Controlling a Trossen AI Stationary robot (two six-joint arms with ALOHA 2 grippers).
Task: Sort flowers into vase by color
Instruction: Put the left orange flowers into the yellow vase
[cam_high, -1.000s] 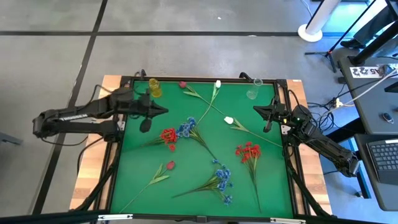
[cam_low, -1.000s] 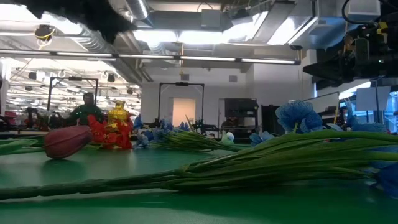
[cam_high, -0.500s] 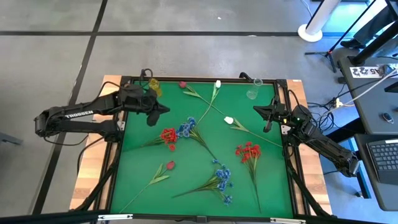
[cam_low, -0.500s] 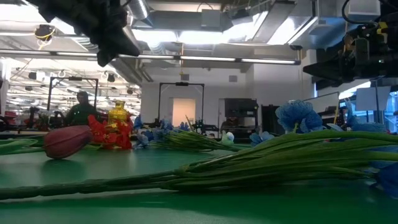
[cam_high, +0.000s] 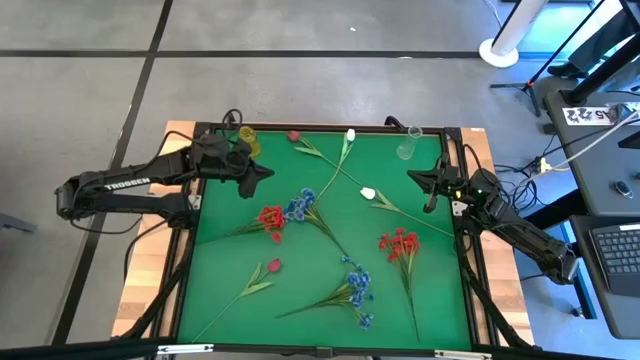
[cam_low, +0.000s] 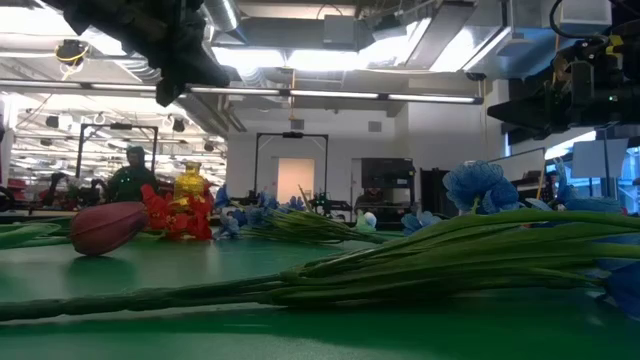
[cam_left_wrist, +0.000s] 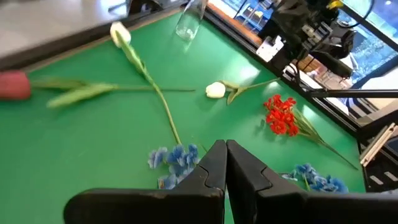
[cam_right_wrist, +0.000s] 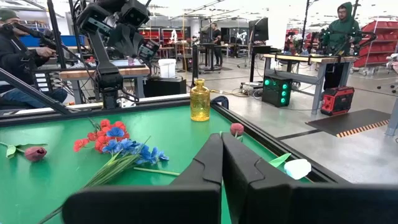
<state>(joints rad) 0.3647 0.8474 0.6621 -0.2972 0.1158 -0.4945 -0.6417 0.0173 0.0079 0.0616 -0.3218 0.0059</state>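
Observation:
Flowers lie scattered on the green mat (cam_high: 230, 260): a red cluster (cam_high: 270, 218) touching a blue cluster (cam_high: 298, 207), a second red cluster (cam_high: 398, 243), a second blue cluster (cam_high: 357, 282), red tulips (cam_high: 272, 266) (cam_high: 293, 136) and white tulips (cam_high: 350, 134) (cam_high: 368, 193). A yellow vase (cam_high: 249, 140) stands at the far left and a clear vase (cam_high: 406, 148) at the far right. My left gripper (cam_high: 266, 171) (cam_left_wrist: 225, 152) hovers shut above the mat's far left, short of the blue cluster (cam_left_wrist: 177, 158). My right gripper (cam_high: 412, 176) (cam_right_wrist: 222, 149) waits shut by the right edge.
A dark frame (cam_high: 185, 250) runs around the mat's edges. The long green stems (cam_low: 400, 265) cross one another at mid-table. People (cam_right_wrist: 339, 28) and workbenches show in the room beyond the table.
My left gripper has rolled about its own axis while staying above the mat's far left; its fingers stay shut. The flowers have not moved.

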